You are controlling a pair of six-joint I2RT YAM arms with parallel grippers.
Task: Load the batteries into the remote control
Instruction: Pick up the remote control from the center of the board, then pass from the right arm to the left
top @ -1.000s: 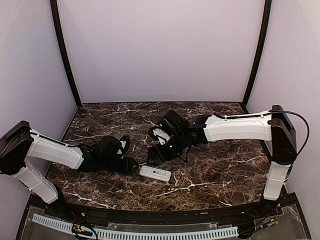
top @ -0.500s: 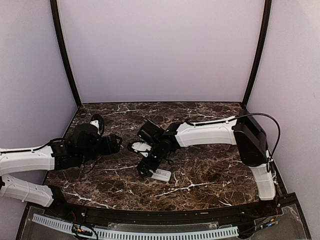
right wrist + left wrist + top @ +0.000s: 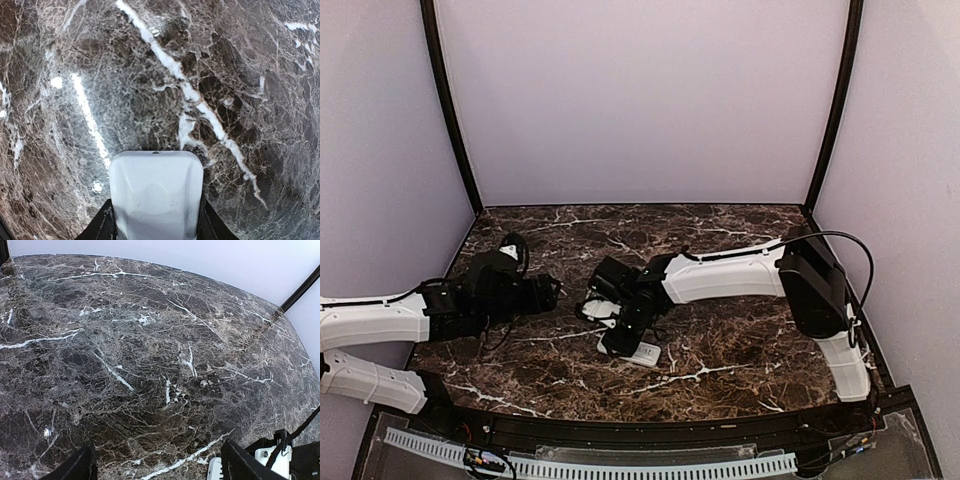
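- Brown marble-veined counter [image 3: 750, 335] fills the booth, closed in by pale lilac walls [image 3: 640, 100] and black corner posts [image 3: 448, 110].
- From the top camera I see my right arm stretched across toward the left. The right hand [image 3: 619, 336] is down over the remote control [image 3: 643, 352].
- The remote control lies flat on the counter, near the front edge and a little left of centre. Both its ends show from under the hand.
- On my right wrist camera, the plain white rounded end of the remote juts out ahead of the hand. A dark finger [image 3: 106, 226] is pressed against each long side, so the right hand is clamped on the remote control.
- My left arm lies low along the left side. The left hand [image 3: 546, 293] points toward the right arm, well apart from the remote control.
- On the left wrist camera, its two fingers [image 3: 80, 467] sit wide apart at the bottom corners with bare counter between them. The left hand is spread and holds nothing.
- A small white piece [image 3: 215, 469] shows at the bottom edge of that view, just beside the right-side finger. I cannot tell what it is.
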